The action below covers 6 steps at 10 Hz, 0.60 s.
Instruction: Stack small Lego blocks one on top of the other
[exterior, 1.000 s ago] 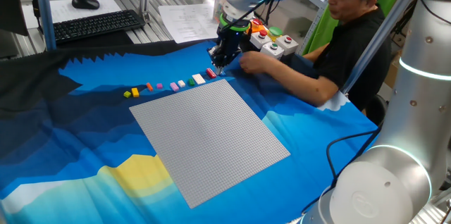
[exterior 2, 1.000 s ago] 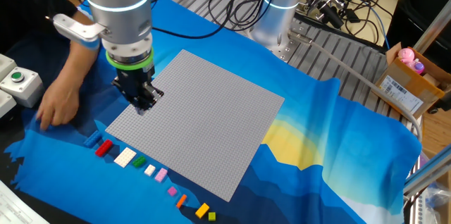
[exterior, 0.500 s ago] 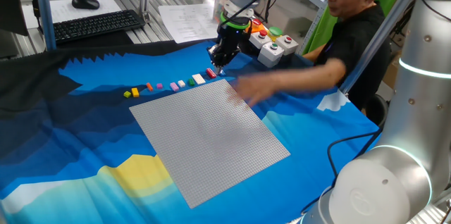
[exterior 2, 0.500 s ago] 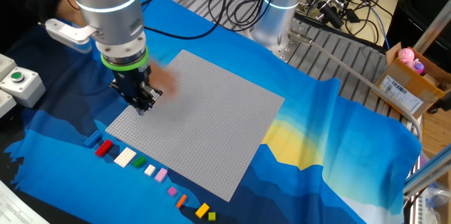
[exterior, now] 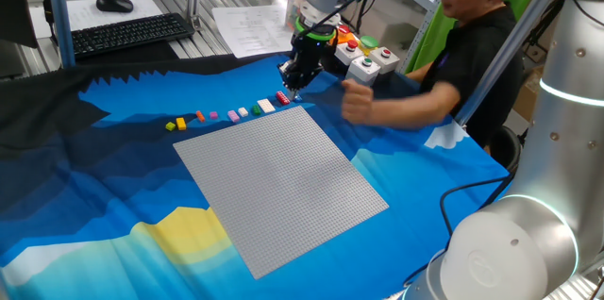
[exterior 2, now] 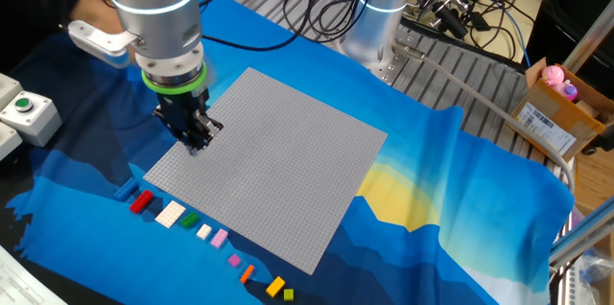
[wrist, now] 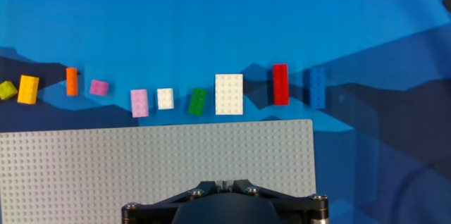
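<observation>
The small Lego blocks lie in a row on the blue cloth beside the grey baseplate. In the hand view, from left to right, they are lime, yellow, orange, pink, pink, small white, green, large white, red and blue. The row also shows in one fixed view and in the other. My gripper hovers over the baseplate's edge near the red block. Its fingers are together and hold nothing.
A person's arm reaches over the cloth to the right of my gripper. Button boxes stand behind it, and one shows in the other fixed view. A keyboard lies at the back left.
The person's hand swept out over the baseplate and has drawn back to the right. My gripper has barely moved. The blocks have not moved.
</observation>
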Motion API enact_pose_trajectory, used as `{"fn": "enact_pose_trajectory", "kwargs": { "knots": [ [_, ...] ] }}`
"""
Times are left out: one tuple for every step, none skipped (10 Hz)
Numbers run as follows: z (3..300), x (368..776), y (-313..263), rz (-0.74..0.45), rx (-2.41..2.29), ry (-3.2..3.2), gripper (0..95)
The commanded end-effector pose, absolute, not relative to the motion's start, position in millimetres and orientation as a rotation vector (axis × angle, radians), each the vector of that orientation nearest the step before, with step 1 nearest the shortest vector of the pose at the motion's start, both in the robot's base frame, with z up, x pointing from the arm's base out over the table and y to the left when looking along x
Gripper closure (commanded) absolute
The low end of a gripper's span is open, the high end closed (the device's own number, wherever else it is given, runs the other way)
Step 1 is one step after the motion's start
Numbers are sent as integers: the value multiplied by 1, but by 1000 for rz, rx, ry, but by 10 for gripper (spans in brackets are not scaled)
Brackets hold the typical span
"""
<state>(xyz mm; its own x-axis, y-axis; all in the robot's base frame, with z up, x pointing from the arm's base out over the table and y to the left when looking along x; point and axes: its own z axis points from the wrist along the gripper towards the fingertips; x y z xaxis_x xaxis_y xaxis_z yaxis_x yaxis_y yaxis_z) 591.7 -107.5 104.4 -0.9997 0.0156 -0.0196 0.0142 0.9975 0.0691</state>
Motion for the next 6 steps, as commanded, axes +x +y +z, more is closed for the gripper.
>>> {"fn": "enact_pose_trajectory", "kwargs": {
  "knots": [
    [104,589,-108,63,86,3102,950],
    [104,589,-108,40,125,3102,950],
    [104,589,-108,25,155,3101,950],
    [104,589,-108,27,184,3098,950],
    [104,589,-108,28,194,3090,950],
    [104,589,-108,32,206,3089,950]
  ]
}}
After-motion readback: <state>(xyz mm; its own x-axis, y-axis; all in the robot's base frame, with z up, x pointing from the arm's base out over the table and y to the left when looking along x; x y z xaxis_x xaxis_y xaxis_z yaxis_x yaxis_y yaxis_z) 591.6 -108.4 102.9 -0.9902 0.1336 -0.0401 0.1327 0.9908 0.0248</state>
